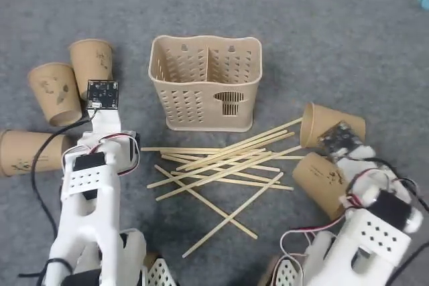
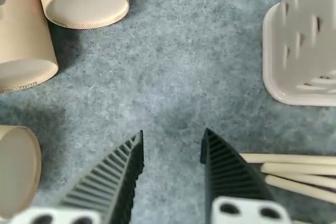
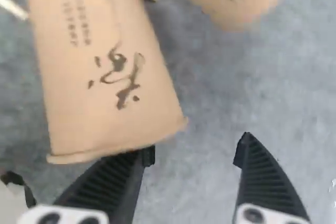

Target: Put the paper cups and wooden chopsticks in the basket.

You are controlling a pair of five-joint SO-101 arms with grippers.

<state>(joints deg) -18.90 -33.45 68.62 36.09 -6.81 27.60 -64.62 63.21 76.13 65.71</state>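
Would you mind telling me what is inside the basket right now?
Both compartments of the basket show only bare slotted walls around a divider. Its front wall hides the floor, so something lying low inside cannot be ruled out.

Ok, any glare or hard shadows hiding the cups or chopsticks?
High view: even light, no glare, faint shadows under the wooden chopsticks and basket. Left wrist view: soft shadow beside the paper cups. Right wrist view: dim shadow under the nearer paper cup.

High camera looks down over the whole table (image 1: pixel 348 45); both wrist cameras face down, close, sharing its cups (image 1: pixel 57 92)
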